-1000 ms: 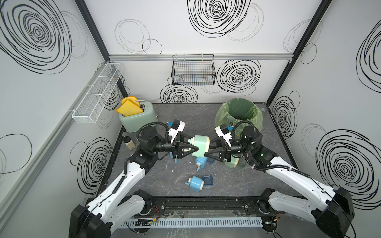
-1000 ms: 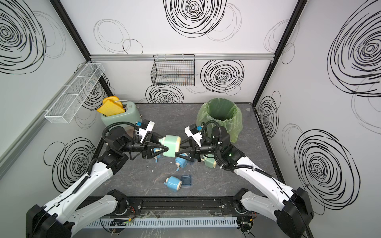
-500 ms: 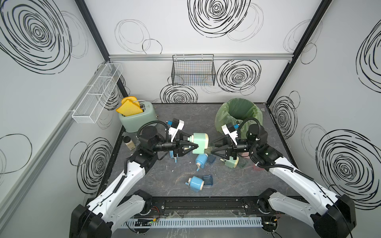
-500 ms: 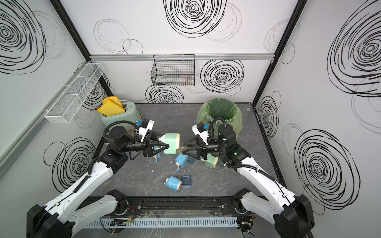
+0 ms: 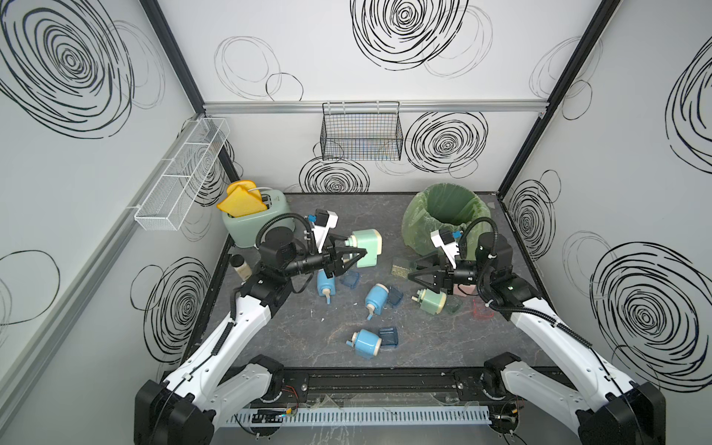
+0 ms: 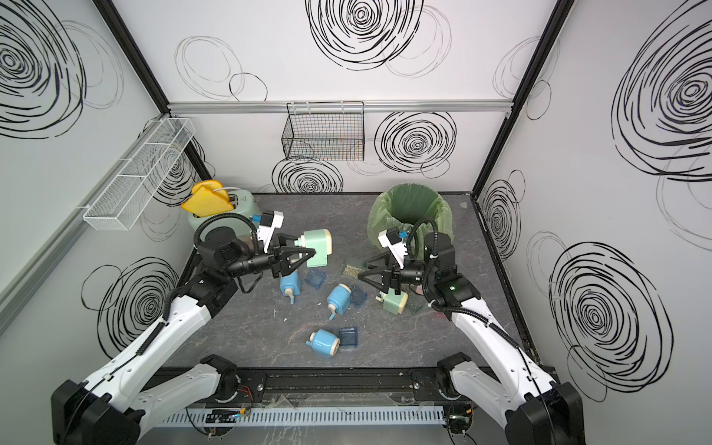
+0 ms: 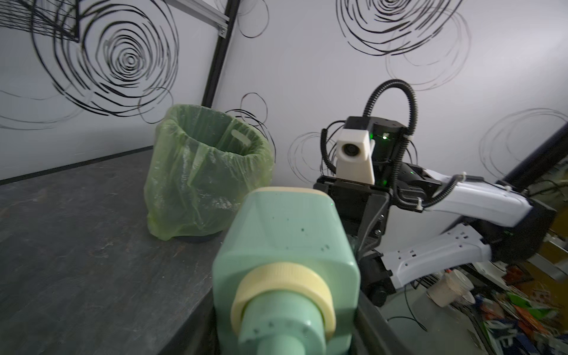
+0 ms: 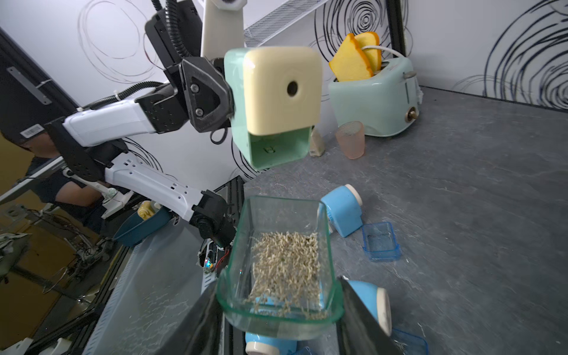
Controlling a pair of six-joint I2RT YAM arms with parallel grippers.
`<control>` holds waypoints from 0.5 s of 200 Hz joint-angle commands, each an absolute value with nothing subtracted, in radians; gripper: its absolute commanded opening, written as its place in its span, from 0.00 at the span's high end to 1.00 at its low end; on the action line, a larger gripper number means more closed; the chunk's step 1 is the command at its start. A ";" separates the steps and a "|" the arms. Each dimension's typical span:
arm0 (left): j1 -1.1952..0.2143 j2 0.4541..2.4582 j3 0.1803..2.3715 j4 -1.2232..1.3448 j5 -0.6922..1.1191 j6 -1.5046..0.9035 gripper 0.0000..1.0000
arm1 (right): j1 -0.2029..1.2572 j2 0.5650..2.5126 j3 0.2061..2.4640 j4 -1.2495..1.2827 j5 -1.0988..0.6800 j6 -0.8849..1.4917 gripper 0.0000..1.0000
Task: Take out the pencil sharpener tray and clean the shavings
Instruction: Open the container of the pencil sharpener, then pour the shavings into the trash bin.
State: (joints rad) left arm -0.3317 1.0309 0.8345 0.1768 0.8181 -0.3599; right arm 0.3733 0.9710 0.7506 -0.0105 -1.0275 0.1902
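**A:** What could go wrong from here?

**B:** Mostly a spill on the desk (image 5: 308, 339). The bin (image 5: 420, 219) is just beside the right arm, but the right pincer (image 5: 411, 271) points away from it, toward the other arm. It is clamped on one end of the clear tray (image 8: 276, 215). The tray hangs in the air, open side up, heaped with shavings (image 8: 285, 267). I judge a fast swing or an early tilt would scatter them short of the bag's floppy rim.

**A:** And the sharpener?

**B:** The green sharpener (image 5: 366, 246) is aloft with its slot empty, and the left pincer (image 5: 356, 246) is clamped across its body. A slack grip would drop it on the clutter below.

**A:** What clutter?

**B:** A toaster (image 5: 250, 227) sits in the back corner, well apart. Nearer lie blue sharpeners (image 5: 366, 343) on their sides, a small green one (image 5: 433, 302) under the right pincer, empty blue trays (image 5: 387, 337) and a pink cup (image 8: 350, 140). Nothing on the desk blocks the way to the bin. Only the arm's own wrist sits between.
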 commanded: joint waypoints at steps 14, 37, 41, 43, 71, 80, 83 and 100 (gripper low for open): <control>-0.310 1.059 0.909 0.119 0.633 -0.293 0.84 | 0.364 0.994 0.934 -0.245 -0.656 0.064 0.60; -0.264 1.078 0.899 0.108 0.673 -0.344 0.83 | 0.370 1.081 1.119 -0.453 -0.335 -0.038 0.60; -0.257 1.077 0.893 0.107 0.678 -0.350 0.83 | 0.370 1.093 1.144 -0.476 -0.296 -0.051 0.60; -0.253 1.075 0.890 0.105 0.679 -0.353 0.83 | 0.369 1.100 1.158 -0.487 -0.279 -0.055 0.60; -0.226 1.048 0.860 0.068 0.670 -0.346 0.82 | 0.374 1.200 1.339 -0.622 -0.007 -0.110 0.60; -0.225 1.043 0.852 0.062 0.669 -0.342 0.82 | 0.378 1.240 1.403 -0.675 0.075 -0.122 0.60; -0.225 1.044 0.850 0.061 0.669 -0.342 0.82 | 0.379 1.253 1.425 -0.690 0.104 -0.125 0.60; -0.225 1.039 0.839 0.068 0.681 -0.344 0.82 | 0.391 1.332 1.530 -0.784 0.271 -0.150 0.59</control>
State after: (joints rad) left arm -0.2287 1.0664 0.8520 0.0364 0.6693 -0.3447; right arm 0.3740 1.2480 1.4155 -0.5716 -0.0696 -0.0723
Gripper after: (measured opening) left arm 0.591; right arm 0.535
